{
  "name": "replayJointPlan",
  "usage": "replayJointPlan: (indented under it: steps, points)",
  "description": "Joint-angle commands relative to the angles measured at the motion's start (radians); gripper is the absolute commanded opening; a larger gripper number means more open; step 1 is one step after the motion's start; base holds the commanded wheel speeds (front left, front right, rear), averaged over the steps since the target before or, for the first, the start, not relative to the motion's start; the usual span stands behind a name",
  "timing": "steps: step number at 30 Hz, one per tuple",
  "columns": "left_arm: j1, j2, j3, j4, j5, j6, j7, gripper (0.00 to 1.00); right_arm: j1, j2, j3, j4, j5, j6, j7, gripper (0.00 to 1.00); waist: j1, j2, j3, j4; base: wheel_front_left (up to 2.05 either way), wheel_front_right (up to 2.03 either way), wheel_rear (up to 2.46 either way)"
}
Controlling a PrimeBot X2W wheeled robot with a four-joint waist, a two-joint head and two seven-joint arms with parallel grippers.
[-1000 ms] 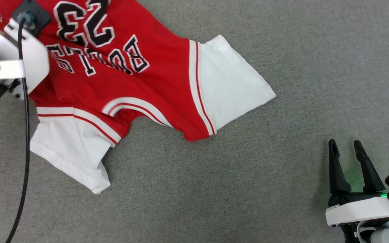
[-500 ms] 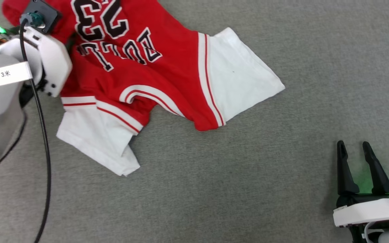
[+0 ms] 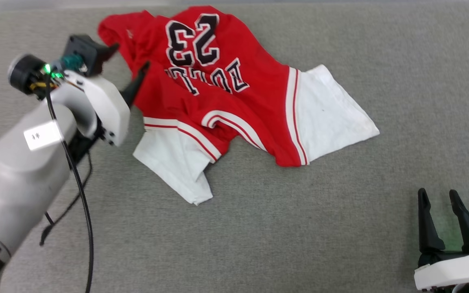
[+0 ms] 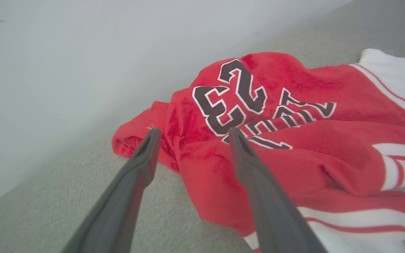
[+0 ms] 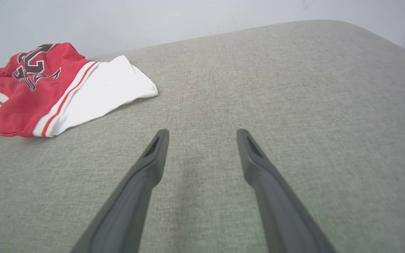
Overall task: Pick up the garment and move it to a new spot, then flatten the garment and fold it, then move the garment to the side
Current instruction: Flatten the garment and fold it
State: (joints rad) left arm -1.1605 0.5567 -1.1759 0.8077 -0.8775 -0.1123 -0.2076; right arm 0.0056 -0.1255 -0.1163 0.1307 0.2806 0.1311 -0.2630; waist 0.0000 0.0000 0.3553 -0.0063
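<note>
The garment [image 3: 226, 97] lies crumpled on the grey surface, number and letters facing up, one white sleeve [image 3: 332, 118] spread to the right and the other [image 3: 173, 167] bunched toward me. My left gripper [image 3: 131, 55] is open at the garment's left red edge, holding nothing. In the left wrist view, my left gripper [image 4: 194, 130] has its fingers apart just above the rumpled red cloth of the garment [image 4: 293, 116]. My right gripper [image 3: 437, 192] stands open at the lower right, far from the cloth. The right wrist view shows my right gripper [image 5: 203, 131] over bare surface, with the garment [image 5: 23, 98] at far left.
A grey fabric surface [image 3: 299, 228] stretches wide to the right of and in front of the shirt. A pale wall [image 4: 47, 52] borders it just behind the garment. A black cable [image 3: 80, 195] hangs along my left forearm.
My left gripper has opened, let go of the garment and drawn back to its left edge. The head camera has shifted, so the whole scene sits lower and further right. The right gripper stays open.
</note>
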Motion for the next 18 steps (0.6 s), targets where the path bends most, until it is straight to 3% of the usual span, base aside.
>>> replayJointPlan:
  steps: [1, 8, 18]
  points:
    - [0.051, 0.004, 0.01, -0.039, -0.02, 0.014, -0.014, 1.0, 0.017, -0.01, -0.004, 0.003, 0.006, -0.001, -0.002, 1.0, 0.0, 0.0, -0.047, 0.043, 0.0, 0.0, 0.0]
    - [0.213, 0.055, 0.018, -0.229, -0.084, 0.085, -0.012, 1.0, 0.038, -0.036, 0.009, 0.013, 0.012, -0.001, -0.002, 1.0, 0.0, 0.0, -0.128, 0.089, 0.0, 0.0, 0.0]
    - [0.421, 0.121, 0.001, -0.518, -0.103, 0.263, -0.028, 1.0, 0.046, -0.073, 0.033, 0.023, 0.019, -0.001, -0.002, 1.0, 0.0, 0.0, -0.209, 0.133, 0.0, 0.0, 0.0]
